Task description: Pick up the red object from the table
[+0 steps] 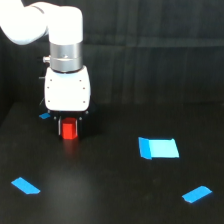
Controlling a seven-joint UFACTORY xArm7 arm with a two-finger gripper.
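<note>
White arm over the black bench, red object at its gripper.

The black bench (pixel 110 190) fills the lower scene. The white arm (pixel 55 30) comes down at the exterior view's left, ending in a white gripper (pixel 69 125). A light-blue rectangle (pixel 159 148) lies toward the exterior view's right, with blue tape strips (pixel 25 185) nearer the front. The red object (pixel 69 130) sits directly under the gripper body, between its dark fingers; whether they are clenched on it cannot be told.

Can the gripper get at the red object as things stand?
Probably yes. The gripper sits directly over the red object on the table, nothing between them. The jaws are dark and hard to read, so contact is unclear. The blue tape pieces lie well clear.
</note>
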